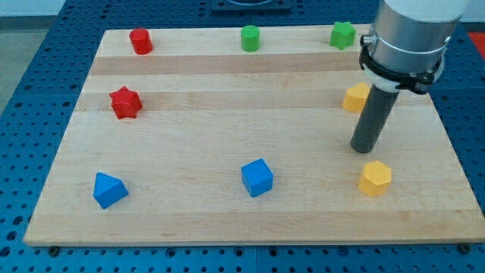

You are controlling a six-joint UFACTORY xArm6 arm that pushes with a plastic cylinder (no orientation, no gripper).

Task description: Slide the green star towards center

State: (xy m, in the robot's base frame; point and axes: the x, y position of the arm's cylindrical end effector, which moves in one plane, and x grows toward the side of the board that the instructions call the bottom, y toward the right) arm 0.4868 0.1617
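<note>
Eight blocks on the surface (pixel 189 152), and here's the tally by colour: two red, the red cylinder (pixel 140 41) and the red star (pixel 125 102); two green, the green cylinder (pixel 250 38) and the green star (pixel 342 35); two blue, the blue wedge (pixel 109 189) and the blue cube (pixel 257 177); two yellow, one yellow block (pixel 355 98) partly behind the rod, one yellow hexagon (pixel 375 178). One rod, one tip (pixel 362 149).
</note>
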